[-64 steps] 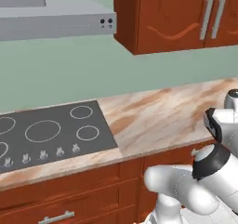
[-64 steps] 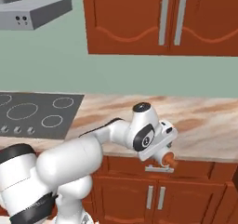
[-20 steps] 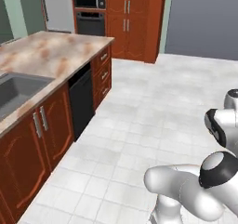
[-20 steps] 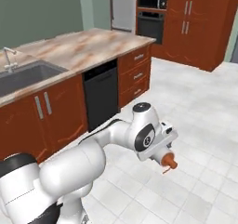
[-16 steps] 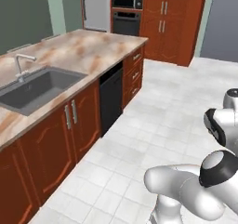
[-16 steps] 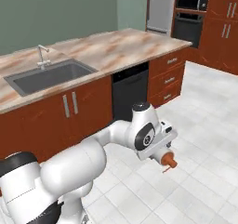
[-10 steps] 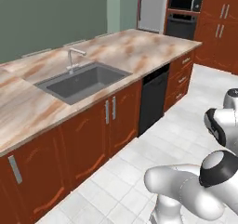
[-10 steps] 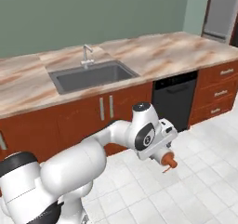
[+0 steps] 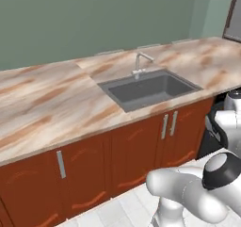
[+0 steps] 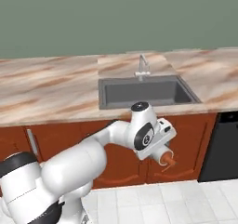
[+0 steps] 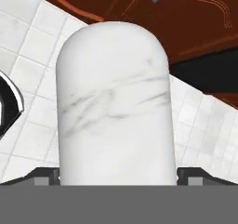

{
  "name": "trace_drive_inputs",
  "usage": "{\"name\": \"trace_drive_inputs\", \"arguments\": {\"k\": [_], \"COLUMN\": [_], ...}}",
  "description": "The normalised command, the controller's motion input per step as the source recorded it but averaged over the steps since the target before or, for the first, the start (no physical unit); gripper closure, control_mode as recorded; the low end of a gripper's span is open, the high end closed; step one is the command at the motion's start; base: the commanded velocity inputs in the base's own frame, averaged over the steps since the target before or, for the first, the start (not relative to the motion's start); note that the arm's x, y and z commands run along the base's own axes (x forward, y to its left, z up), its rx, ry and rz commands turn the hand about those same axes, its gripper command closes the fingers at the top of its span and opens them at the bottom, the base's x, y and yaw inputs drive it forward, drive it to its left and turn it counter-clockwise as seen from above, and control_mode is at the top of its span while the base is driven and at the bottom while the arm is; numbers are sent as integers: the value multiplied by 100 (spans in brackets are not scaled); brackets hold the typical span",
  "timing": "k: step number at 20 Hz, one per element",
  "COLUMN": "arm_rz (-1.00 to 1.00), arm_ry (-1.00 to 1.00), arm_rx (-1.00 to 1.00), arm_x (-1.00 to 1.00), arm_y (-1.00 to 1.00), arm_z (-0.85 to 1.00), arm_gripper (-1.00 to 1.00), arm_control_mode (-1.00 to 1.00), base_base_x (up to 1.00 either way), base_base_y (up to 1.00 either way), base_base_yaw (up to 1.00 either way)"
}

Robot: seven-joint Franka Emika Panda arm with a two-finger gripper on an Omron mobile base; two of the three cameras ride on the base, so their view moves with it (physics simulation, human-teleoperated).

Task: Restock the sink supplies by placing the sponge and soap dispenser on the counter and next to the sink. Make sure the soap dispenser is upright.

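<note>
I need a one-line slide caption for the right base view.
Gripper carrying the soap dispenser low before the cabinets, facing the sink.

Arm folded low, gripper closed around the soap dispenser

In the right base view the white arm reaches from its base at 7 o'clock toward 4 o'clock, elbow bent, wrist angled downward. The gripper (image 10: 162,157) points toward 5 o'clock, jaws spread wide around the soap dispenser (image 10: 166,159), whose white body (image 11: 116,107) stands between the fingertips in the hand view.
</note>
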Motion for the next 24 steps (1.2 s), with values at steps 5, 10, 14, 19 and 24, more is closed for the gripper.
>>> {"name": "trace_drive_inputs", "arguments": {"k": [5, 10, 14, 19, 24], "arm_rz": [0, 0, 0, 0, 6], "arm_ry": [0, 0, 0, 0, 28], "arm_rx": [0, 0, 0, 0, -2], "arm_x": [0, 0, 0, 0, 75], "arm_y": [0, 0, 0, 0, 0], "arm_z": [0, 0, 0, 0, 0], "arm_gripper": [100, 100, 100, 100, 100], "arm_control_mode": [100, 100, 100, 100, -100], "base_base_x": [94, 71, 25, 27, 15], "base_base_y": [-6, -6, -17, 0, 0], "base_base_yaw": [50, 47, 39, 18, 4]}}
